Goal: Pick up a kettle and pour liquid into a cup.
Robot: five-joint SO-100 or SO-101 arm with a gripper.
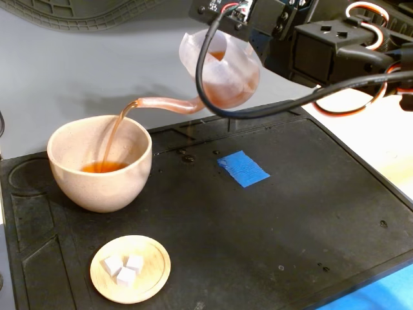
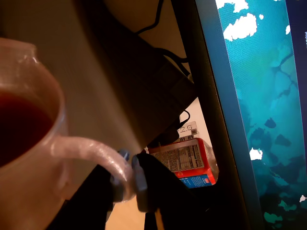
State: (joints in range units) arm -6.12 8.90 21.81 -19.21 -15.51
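In the fixed view the translucent pinkish kettle (image 1: 222, 68) hangs tilted in the air above the black mat, its long spout (image 1: 161, 103) pointing left. Reddish-brown liquid (image 1: 115, 132) streams from the spout tip into the beige-pink cup (image 1: 100, 161), which holds a pool of it. My gripper (image 1: 248, 22) is at the top of the frame, shut on the kettle's handle. In the wrist view the kettle (image 2: 29, 143) fills the left side with dark liquid (image 2: 19, 124) inside. My gripper (image 2: 128, 179) pinches its loop handle (image 2: 96, 151).
A black mat (image 1: 290, 219) covers the table in the fixed view. A small wooden dish (image 1: 131, 268) with three white cubes lies at the front left. A blue tape patch (image 1: 243, 169) is on the mat's middle. A black cable (image 1: 271, 106) loops under the kettle.
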